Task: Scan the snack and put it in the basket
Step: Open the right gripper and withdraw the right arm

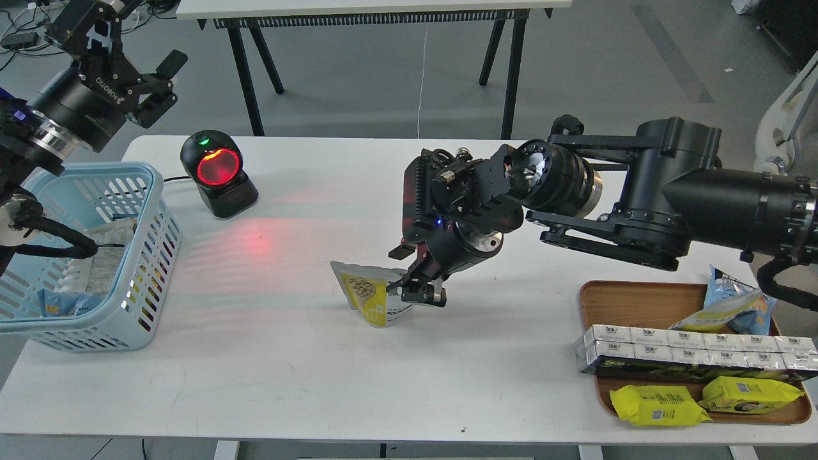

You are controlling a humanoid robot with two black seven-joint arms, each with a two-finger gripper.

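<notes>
Both arms black, chunky round joints. Right arm [671, 191]: silver ring, small blue light, ribbed cable chain at 9 o'clock. Left arm [70, 108]: white lettering, black cable.

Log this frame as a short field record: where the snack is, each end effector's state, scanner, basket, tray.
snack: pouch upright on table centre, facing the camera
right end effector: open at pouch's right edge
left end effector: open, empty, raised above basket
scanner: on table, red window lit, green light on top
basket: table's left end, already holds packets
tray: table's right end, holds boxes and bags
stage: pouch not yet gripped or scanned
</notes>
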